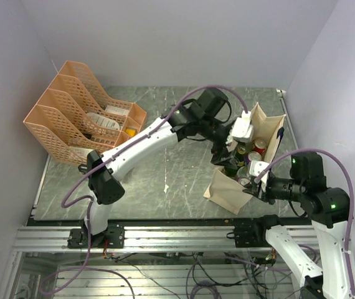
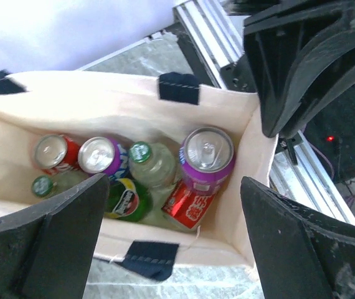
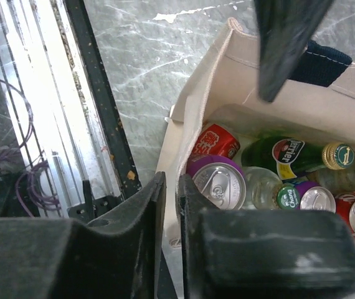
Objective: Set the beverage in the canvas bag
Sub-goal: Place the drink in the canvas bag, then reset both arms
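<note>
The canvas bag (image 1: pixel 224 190) stands open at the right of the table, cream cloth with navy strap patches (image 2: pixel 179 87). Inside lie several drinks: a purple can (image 2: pixel 207 159) upright at the near end, a red can (image 2: pixel 189 205) beside it, green bottles and more cans. My left gripper (image 2: pixel 174 187) hangs open over the bag's mouth (image 1: pixel 236 140), with nothing between its fingers. My right gripper (image 3: pixel 171 180) is shut on the near rim of the bag (image 3: pixel 227 81), the cloth edge running between its fingers, right beside the purple can (image 3: pixel 218 180).
Orange file trays (image 1: pixel 78 112) stand at the back left. An aluminium rail (image 1: pixel 165 237) runs along the table's front edge. A small white scrap (image 1: pixel 166 187) lies on the marble top. Grey walls close in the back and sides.
</note>
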You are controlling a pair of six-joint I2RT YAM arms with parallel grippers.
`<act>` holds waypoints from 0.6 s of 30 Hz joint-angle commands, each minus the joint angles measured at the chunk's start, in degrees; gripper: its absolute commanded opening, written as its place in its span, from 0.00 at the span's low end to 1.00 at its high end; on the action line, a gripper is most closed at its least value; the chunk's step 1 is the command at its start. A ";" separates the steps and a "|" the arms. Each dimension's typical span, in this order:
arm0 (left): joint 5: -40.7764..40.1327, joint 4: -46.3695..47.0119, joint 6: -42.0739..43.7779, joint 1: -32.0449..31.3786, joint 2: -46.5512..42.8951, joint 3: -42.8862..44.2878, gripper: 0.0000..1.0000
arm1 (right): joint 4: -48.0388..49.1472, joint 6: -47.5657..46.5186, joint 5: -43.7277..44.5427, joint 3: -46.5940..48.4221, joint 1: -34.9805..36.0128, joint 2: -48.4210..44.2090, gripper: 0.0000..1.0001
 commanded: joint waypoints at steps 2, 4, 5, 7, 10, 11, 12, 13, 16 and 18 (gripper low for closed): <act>3.09 4.20 -5.48 3.14 -2.60 2.13 0.96 | 1.02 2.58 -2.99 2.08 0.07 -0.21 0.22; 2.21 6.63 -8.96 4.30 -3.17 1.65 0.96 | 2.90 4.60 -2.85 2.80 0.01 0.47 0.29; 1.65 7.89 -10.69 5.06 -3.51 1.26 0.95 | 3.98 5.77 -2.76 3.27 0.07 1.01 0.32; 0.04 9.85 -13.24 6.34 -4.37 0.49 0.95 | 5.85 8.26 -2.68 4.00 0.01 2.20 0.45; -5.39 11.29 -15.80 7.91 -6.14 -0.51 0.95 | 9.11 11.77 -1.80 5.39 0.07 3.94 0.67; -8.38 11.68 -16.28 8.43 -6.89 -1.00 0.95 | 10.92 14.30 -0.97 5.96 0.07 4.30 0.72; -10.76 12.11 -16.80 9.32 -7.96 -1.56 0.96 | 13.08 16.98 0.31 6.62 0.00 4.73 0.76; -13.07 12.46 -17.43 10.12 -8.79 -2.05 0.96 | 15.25 19.39 1.66 7.08 0.06 5.00 0.78; -20.37 13.97 -19.78 12.99 -11.30 -4.33 0.98 | 22.73 28.04 10.24 7.50 0.07 6.24 0.85; -27.44 15.16 -20.93 14.73 -13.08 -6.08 0.99 | 27.23 32.36 16.87 7.31 0.08 7.53 0.88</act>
